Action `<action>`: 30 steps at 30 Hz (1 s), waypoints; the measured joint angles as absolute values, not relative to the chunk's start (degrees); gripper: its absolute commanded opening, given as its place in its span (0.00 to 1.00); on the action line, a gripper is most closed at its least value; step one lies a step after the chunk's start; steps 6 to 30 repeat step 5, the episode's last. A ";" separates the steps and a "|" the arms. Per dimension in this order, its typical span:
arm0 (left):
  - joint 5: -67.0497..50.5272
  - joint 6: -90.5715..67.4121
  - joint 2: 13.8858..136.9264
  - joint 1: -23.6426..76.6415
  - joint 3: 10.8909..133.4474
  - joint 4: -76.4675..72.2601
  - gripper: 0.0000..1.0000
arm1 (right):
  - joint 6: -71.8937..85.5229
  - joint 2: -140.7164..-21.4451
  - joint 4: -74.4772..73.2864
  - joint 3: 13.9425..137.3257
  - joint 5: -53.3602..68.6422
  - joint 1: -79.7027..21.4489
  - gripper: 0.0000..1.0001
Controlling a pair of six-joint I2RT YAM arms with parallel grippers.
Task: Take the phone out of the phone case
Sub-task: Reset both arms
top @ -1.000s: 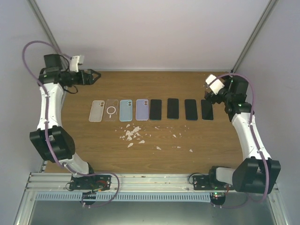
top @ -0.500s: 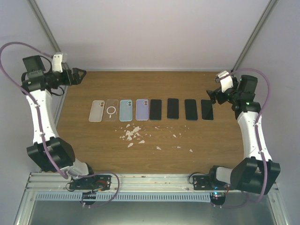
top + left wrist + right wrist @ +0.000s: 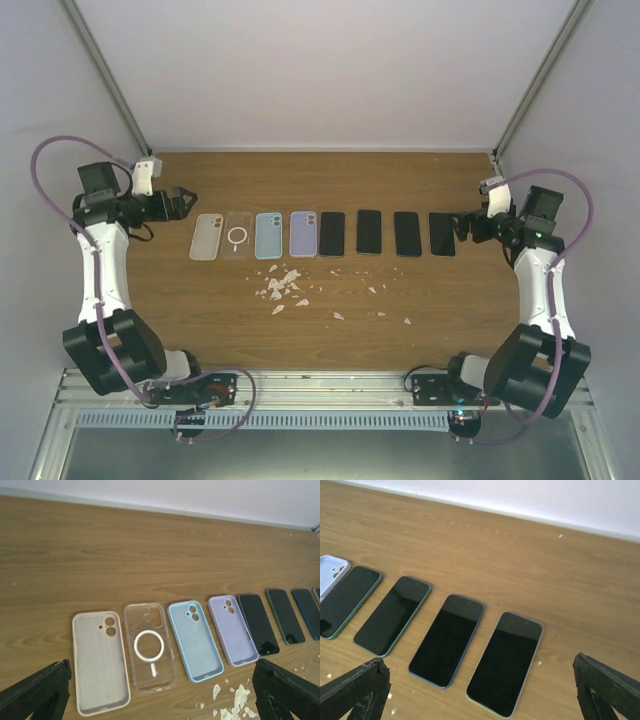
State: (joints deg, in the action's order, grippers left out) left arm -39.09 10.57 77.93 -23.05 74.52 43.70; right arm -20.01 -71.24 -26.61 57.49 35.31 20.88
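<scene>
bright, even light, soft shadows, faint glare on dark screens, sharp.

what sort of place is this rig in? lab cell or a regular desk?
Likely a lab test cell: a wooden table boxed in by plain white walls, a metal mounting rail along its near edge, cases and phones in a neat row.

One row runs across mid-frame on the table [image 3: 300, 170]: white case [image 3: 206, 237], clear case [image 3: 238, 235], blue case [image 3: 269, 235], lilac case [image 3: 304, 233], then four dark phones [image 3: 369, 231]. White scraps [image 3: 283, 288] lie below the cases. The left gripper [image 3: 186, 201] is at the row's left end and the right gripper [image 3: 462, 228] at its right end.
</scene>
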 measured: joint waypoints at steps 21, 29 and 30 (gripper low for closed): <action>-38.22 10.94 76.58 -23.05 69.91 42.22 0.99 | -19.18 -71.24 -27.24 55.05 36.67 20.97 1.00; -38.22 10.94 76.58 -23.05 69.91 42.22 0.99 | -19.18 -71.24 -27.24 55.05 36.67 20.97 1.00; -38.22 10.94 76.58 -23.05 69.91 42.22 0.99 | -19.18 -71.24 -27.24 55.05 36.67 20.97 1.00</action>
